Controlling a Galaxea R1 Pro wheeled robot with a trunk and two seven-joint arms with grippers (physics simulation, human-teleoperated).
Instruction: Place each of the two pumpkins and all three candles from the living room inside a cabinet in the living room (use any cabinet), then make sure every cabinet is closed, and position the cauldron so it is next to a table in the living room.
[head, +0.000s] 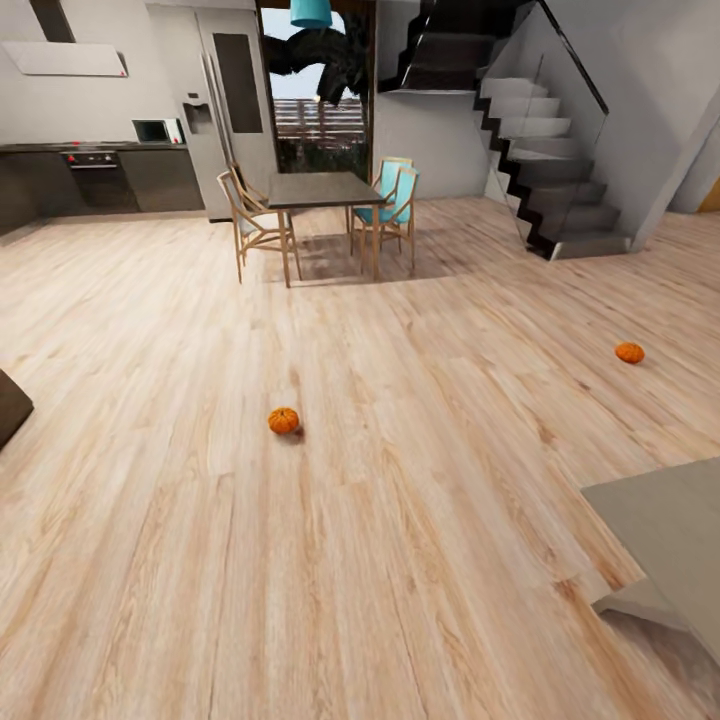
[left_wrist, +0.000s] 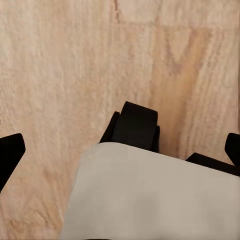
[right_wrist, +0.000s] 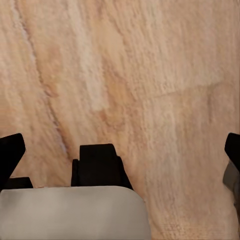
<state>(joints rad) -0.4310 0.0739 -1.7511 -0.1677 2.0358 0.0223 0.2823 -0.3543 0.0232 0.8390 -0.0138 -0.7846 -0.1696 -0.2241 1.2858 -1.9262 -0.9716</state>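
Near pumpkin sits on floor, well in front of dining table; second pumpkin far off to its right. Left hand, right hand both spread, holding nothing. Roll up close, stop, then reach down slow.

A pale grey, matte panel with rounded corners is seen on the robot's body in the left wrist view, with a black rounded wheel-like part behind it. A similar grey panel and a black blocky part are seen in the right wrist view. Black finger tips are seen at the edges.
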